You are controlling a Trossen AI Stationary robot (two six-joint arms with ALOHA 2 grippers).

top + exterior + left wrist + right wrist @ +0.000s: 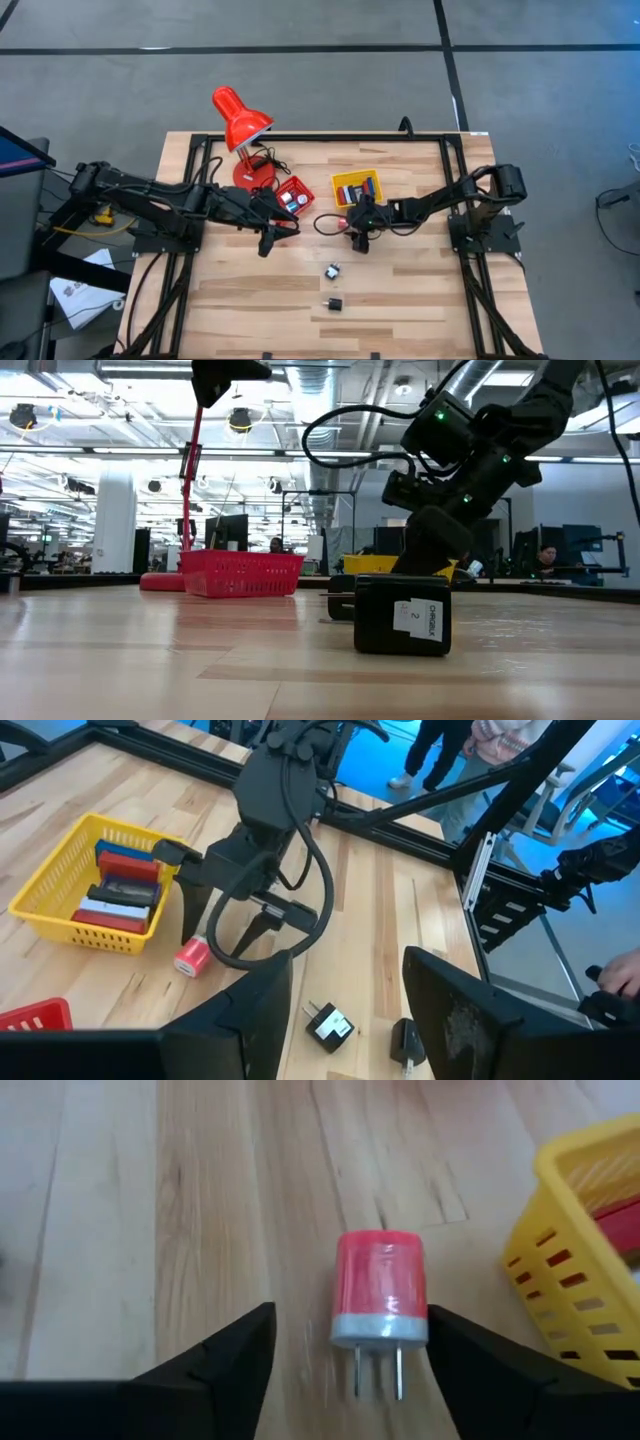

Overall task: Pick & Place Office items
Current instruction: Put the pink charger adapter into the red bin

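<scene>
A small red charger plug [380, 1295] with a grey face and two prongs lies on the wood table, just in front of the yellow basket [590, 1250]. My right gripper [351, 1312] is open and slants down over the plug, one finger on each side of it. The same plug [192, 955] also shows in the left wrist view. Two black plugs [333, 271] [333, 303] lie nearer the table's front. My left gripper [268, 243] hangs open above the table, near the red basket [295, 195], with nothing between its fingers. My right gripper has one fingertip [440, 1325] right beside the red plug's side [424, 1295], but I cannot tell whether it touches. The other finger stands clear. The plug lies flat on the table with its prongs toward the gripper.
The yellow basket [358, 187] holds several flat red, blue, black and white pieces. A red desk lamp [240, 120] stands at the back left, with a cable on the table beside it. People stand beyond the table's far side [440, 750]. There is bare wood toward the front.
</scene>
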